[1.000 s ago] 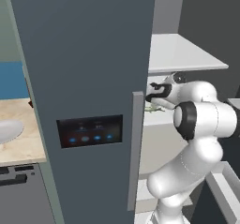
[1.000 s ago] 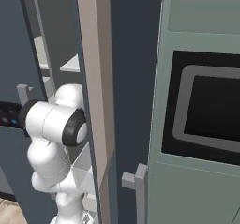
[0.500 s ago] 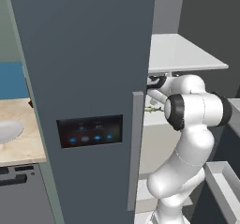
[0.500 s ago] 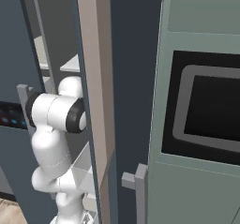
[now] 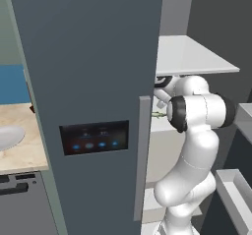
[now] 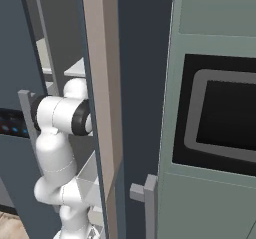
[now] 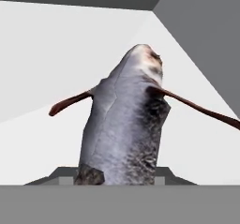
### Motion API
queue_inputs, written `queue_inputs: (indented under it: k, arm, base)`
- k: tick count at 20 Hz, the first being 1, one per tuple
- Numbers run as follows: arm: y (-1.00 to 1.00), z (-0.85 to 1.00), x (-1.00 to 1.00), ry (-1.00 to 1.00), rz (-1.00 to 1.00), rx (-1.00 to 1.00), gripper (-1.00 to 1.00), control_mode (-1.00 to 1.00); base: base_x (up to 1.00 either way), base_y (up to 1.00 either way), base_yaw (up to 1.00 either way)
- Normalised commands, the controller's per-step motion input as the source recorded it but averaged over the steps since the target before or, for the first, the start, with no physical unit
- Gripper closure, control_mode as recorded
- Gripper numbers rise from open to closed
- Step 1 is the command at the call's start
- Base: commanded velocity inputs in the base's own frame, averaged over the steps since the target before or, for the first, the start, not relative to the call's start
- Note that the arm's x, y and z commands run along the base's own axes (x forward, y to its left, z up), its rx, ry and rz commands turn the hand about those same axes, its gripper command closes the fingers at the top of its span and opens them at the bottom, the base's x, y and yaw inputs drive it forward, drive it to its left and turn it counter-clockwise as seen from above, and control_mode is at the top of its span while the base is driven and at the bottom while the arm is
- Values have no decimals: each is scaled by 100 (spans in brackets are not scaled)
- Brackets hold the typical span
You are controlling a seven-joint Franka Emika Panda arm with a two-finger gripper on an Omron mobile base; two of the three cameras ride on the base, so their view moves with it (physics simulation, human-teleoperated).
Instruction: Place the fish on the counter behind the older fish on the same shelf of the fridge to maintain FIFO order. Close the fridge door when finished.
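My gripper (image 7: 123, 178) is shut on the fish (image 7: 126, 124), a silver-grey body with dark speckled patches and thin reddish fins that rises in front of the hand camera. Behind it are the white walls and shelf (image 7: 42, 143) of the fridge interior. In the left base view the arm (image 5: 197, 113) reaches into the open fridge below a white shelf (image 5: 197, 57), and the hand is tucked behind the edge of the closed left door (image 5: 88, 81). A small pale green sliver, possibly the older fish (image 5: 156, 114), peeks out beside the door edge. The beige counter (image 5: 22, 148) lies at the left.
The closed door carries a grey bar handle (image 5: 142, 155) and a black panel with blue lights (image 5: 93, 136). The open right door's bins (image 5: 236, 190) stand close to the arm. A white sink (image 5: 9, 135) is set in the counter. A wall oven (image 6: 225, 118) sits to the right.
The arm has folded in and swung left, carrying the hand and fish deeper into the fridge behind the door edge. The grip on the fish holds.
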Motion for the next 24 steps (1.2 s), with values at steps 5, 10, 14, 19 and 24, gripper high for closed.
queue_inputs:
  k: [5, 10, 14, 19, 24]
  arm:
    - [0, -34, 0, -1, 4, -2, -100, -100]
    - [2, 0, 0, 0, 0, -1, -100, -100]
    - [3, 0, -2, 0, 0, 0, -100, -100]
    - [6, 0, -32, 0, 0, 0, -100, -100]
    - [1, 12, -64, -4, 0, 0, -100, -100]
  base:
    - [0, 0, 0]
    - [0, 0, 0]
    - [0, 0, 0]
    - [0, 0, 0]
    - [0, 0, 0]
